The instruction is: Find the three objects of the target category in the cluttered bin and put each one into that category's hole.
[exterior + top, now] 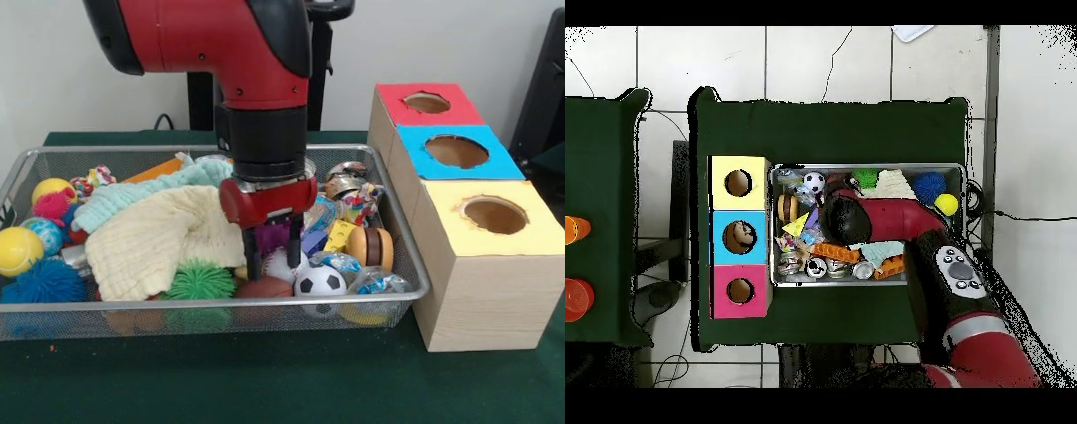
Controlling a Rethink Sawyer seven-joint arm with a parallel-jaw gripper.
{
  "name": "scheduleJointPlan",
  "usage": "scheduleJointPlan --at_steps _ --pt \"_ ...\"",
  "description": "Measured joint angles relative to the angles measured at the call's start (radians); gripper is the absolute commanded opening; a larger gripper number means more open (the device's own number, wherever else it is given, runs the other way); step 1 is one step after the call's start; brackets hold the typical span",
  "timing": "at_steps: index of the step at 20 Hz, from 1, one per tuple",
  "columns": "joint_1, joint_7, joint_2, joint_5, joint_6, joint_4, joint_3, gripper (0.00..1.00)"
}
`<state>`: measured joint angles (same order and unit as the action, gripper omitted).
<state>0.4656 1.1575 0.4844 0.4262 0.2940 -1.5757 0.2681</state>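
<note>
The wire mesh bin (221, 150) sits on the green table and is full of toys; in the overhead view its rim (865, 167) shows right of the boxes. My gripper (273, 258) hangs low in the bin's middle. It is open, with fingers (253, 262) either side of a purple toy (273, 237), just above a brown toy football (265, 288). The arm hides the gripper in the overhead view. Dim tan shapes (132, 320) show through the front mesh under the cloth; I cannot tell what they are. The red-topped hole (427, 102) (740, 291) is the far one.
A cream cloth (163, 243) and a mint cloth (141, 199) cover the bin's left half. Around them lie a green spiky ball (199, 283), a blue spiky ball (44, 283), a soccer ball (320, 283) and a burger toy (371, 247). Blue-topped (456, 151) and yellow-topped (494, 215) holes stand nearer.
</note>
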Motion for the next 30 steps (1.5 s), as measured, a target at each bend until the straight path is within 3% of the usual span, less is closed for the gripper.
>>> scheduleJointPlan --at_steps 1,3,9,17,21,24,28,29,30 --pt "-0.047 0.000 -0.012 -0.011 0.103 0.027 -0.033 1.00" --pt "-0.099 0.000 -0.028 -0.016 0.212 0.070 -0.067 1.00" --pt "-0.180 0.000 -0.087 -0.016 0.420 0.207 -0.146 1.00" --pt "-0.235 0.000 -0.183 -0.016 0.502 0.319 -0.217 1.00" --pt "-0.306 0.000 -0.211 0.001 0.597 0.385 -0.289 1.00" --pt "-0.340 0.000 -0.223 0.021 0.653 0.403 -0.325 1.00" --pt "-0.348 0.000 -0.236 0.031 0.656 0.405 -0.343 1.00" --pt "-0.341 0.000 -0.242 0.031 0.620 0.402 -0.343 0.00" --pt "-0.339 0.000 -0.242 0.031 0.613 0.400 -0.343 0.00"
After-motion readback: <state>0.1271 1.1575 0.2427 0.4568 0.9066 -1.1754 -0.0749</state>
